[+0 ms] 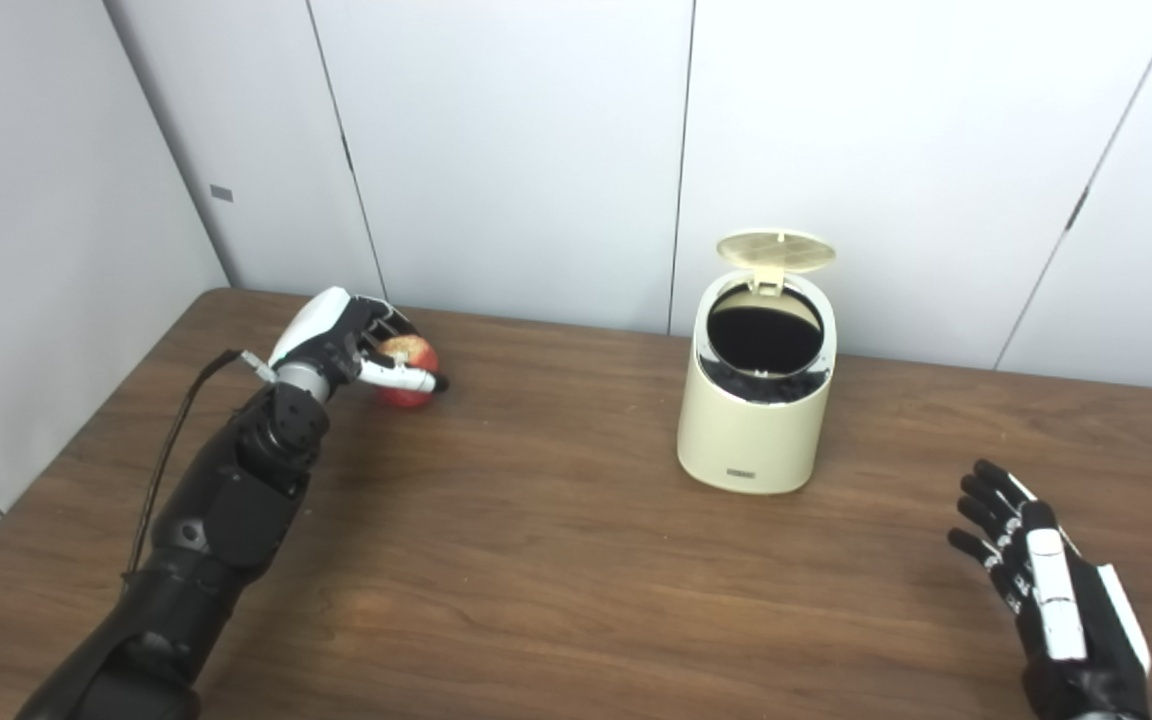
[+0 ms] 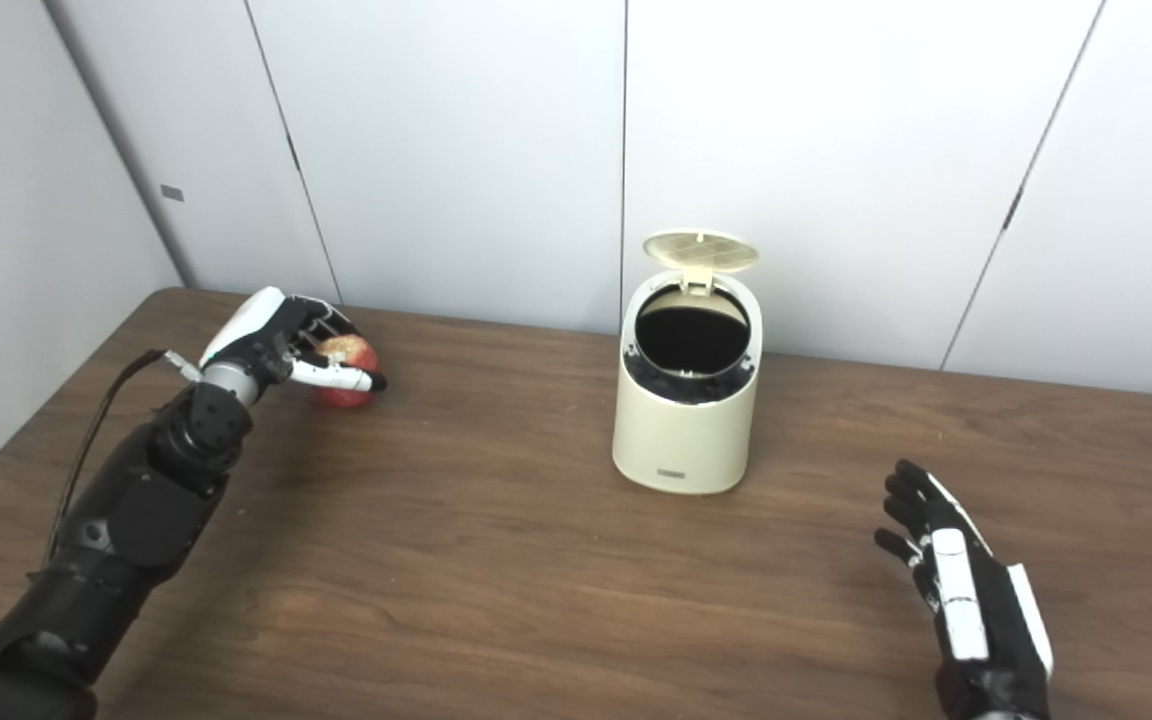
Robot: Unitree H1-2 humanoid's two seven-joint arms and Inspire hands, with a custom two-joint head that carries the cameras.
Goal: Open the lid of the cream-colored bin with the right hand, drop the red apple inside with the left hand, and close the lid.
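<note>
The cream-colored bin (image 1: 751, 425) stands upright near the middle of the table, its round lid (image 1: 775, 251) flipped up at the back and the dark inside showing. At the far left, my left hand (image 1: 341, 340) is wrapped around the red apple (image 1: 412, 371), thumb across its front; the apple is at table level, and I cannot tell whether it rests on the wood. My right hand (image 1: 1041, 570) is open at the near right, fingers spread and holding nothing, well to the right of the bin.
The brown wooden table (image 1: 536, 560) runs up to white wall panels behind the bin. A black cable (image 1: 171, 445) hangs along my left forearm. Bare wood lies between the apple and the bin.
</note>
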